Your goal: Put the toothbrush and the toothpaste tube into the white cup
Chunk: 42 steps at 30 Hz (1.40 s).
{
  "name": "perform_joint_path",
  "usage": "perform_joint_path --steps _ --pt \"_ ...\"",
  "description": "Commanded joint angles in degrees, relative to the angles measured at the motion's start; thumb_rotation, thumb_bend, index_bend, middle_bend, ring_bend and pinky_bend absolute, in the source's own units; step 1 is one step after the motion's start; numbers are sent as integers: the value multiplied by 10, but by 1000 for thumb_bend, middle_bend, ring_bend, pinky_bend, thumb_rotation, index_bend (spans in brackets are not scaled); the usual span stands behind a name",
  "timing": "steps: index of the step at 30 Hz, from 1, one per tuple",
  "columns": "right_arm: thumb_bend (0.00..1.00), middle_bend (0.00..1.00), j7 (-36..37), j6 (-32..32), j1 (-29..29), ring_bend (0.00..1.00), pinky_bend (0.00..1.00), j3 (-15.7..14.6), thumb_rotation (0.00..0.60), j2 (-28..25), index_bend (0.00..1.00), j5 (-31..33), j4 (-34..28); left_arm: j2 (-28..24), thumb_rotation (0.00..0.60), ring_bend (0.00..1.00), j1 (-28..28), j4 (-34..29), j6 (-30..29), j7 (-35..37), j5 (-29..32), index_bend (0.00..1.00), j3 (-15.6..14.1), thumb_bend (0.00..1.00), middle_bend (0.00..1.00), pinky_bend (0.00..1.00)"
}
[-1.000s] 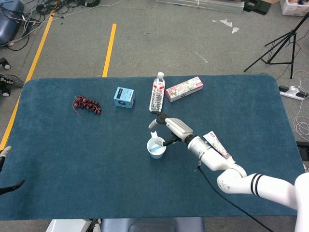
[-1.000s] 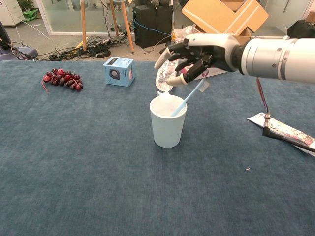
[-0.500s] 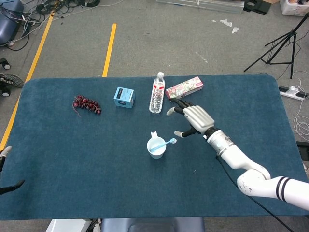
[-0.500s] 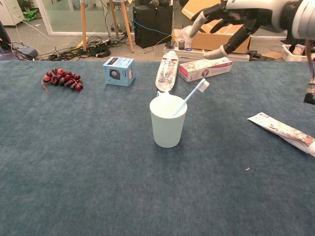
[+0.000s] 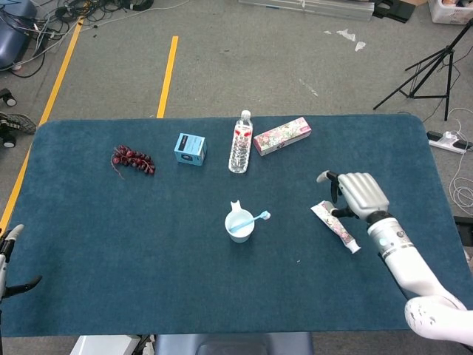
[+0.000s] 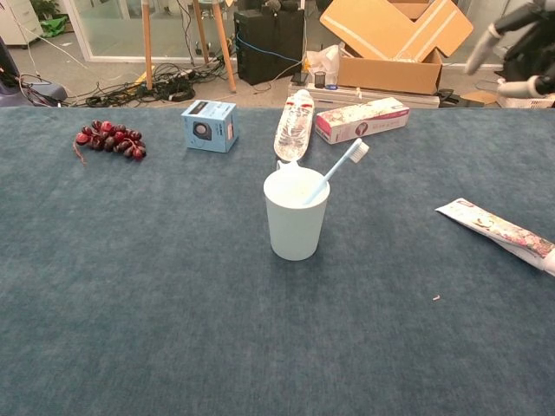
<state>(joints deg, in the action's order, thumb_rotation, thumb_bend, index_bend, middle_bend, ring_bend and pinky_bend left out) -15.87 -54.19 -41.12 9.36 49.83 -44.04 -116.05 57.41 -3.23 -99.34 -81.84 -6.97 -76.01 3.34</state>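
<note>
The white cup (image 5: 239,225) stands upright mid-table, also in the chest view (image 6: 296,217). The light-blue toothbrush (image 5: 256,217) leans in it, its bristle head over the right rim (image 6: 347,161). The toothpaste tube (image 5: 335,228) lies flat on the cloth to the right (image 6: 500,232). My right hand (image 5: 359,194) hovers just beyond the tube's right side, fingers apart, holding nothing; the chest view catches it at the top right corner (image 6: 523,45). Only fingertips of my left hand (image 5: 10,260) show at the lower left edge.
Along the far side of the blue table (image 5: 148,281) lie red grapes (image 5: 133,159), a small blue box (image 5: 190,149), a lying water bottle (image 5: 240,142) and a pink patterned carton (image 5: 281,135). The bottle is just behind the cup (image 6: 294,124).
My right hand let go of the toothbrush, which now leans in the cup, and moved right, away from the cup to beside the toothpaste tube. The left hand barely shifted.
</note>
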Motion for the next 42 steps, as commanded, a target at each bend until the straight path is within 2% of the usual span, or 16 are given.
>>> perform_joint_path --steps 1,7,12,17,22,28,42 --pt "321 678 -22 -12 19 507 724 -25 600 -42 328 57 -49 1 600 68 0 0 0 0 -1 88 -1 0 164 184" --pt "360 833 -25 11 30 656 800 -58 600 -63 317 115 -60 1 600 68 -1 0 2 0 0 88 -1 0 164 184" --pt "429 905 -4 54 33 724 842 -76 600 -66 205 167 -47 2 600 68 -2 0 4 -1 0 88 -2 0 164 184" --pt "540 972 31 115 27 788 880 -83 600 -64 122 214 -22 4 600 68 -3 1 6 -4 2 88 -2 0 164 187" --pt "598 998 57 161 19 817 896 -94 600 -51 97 241 6 4 600 68 -3 0 7 -4 3 88 -2 0 164 188" --pt "619 1000 82 197 10 820 898 -109 600 -29 84 263 36 3 600 68 -3 1 6 -1 2 88 -2 0 165 188" --pt "623 1000 105 217 -6 820 898 -142 600 18 73 262 93 2 600 68 -3 0 5 0 2 88 -2 0 165 188"
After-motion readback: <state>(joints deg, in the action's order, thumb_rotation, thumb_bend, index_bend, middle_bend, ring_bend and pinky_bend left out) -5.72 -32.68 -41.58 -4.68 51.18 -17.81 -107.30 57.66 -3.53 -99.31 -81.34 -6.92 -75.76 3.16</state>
